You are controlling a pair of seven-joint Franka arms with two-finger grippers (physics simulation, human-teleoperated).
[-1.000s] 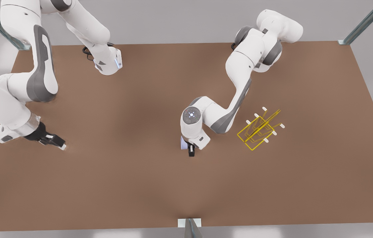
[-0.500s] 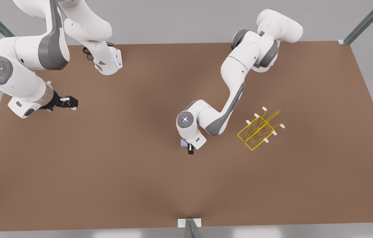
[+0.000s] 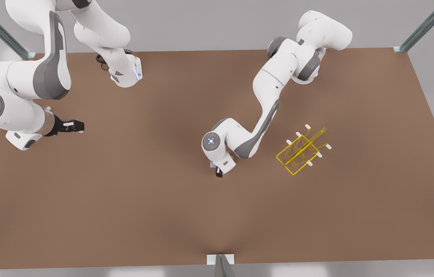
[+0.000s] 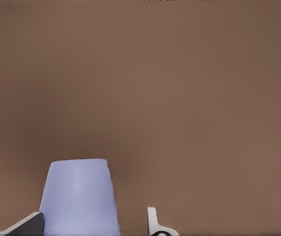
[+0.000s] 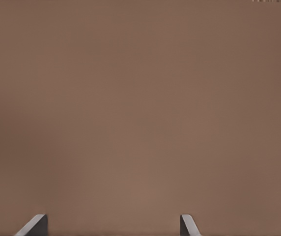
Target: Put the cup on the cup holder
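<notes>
I have the left gripper (image 3: 217,171) near the middle of the front view, low over the brown bench (image 3: 163,215); its fingers (image 4: 153,221) stand on either side of the cup (image 4: 79,196), but there is a gap between the cup and one finger in the left wrist view, so I cannot tell whether they are gripping it or merely around it; in the front view only a sliver of lavender-blue cup (image 3: 212,164) peeks out beside the wrist, and I cannot tell whether it rests on the bench or hangs just above it.

The cup holder (image 3: 302,151) stands on the bench toward the front view's right, well apart from the cup; its yellow wire frame has a rectangular base, and slanted prongs with white tips fan out toward the upper right.

The right gripper (image 3: 78,126) is at the far left of the front view, pointing toward the frame's right over bare bench; this arm is moving; in the right wrist view its fingers (image 5: 35,225) are spread apart with only brown bench between them, holding nothing.
</notes>
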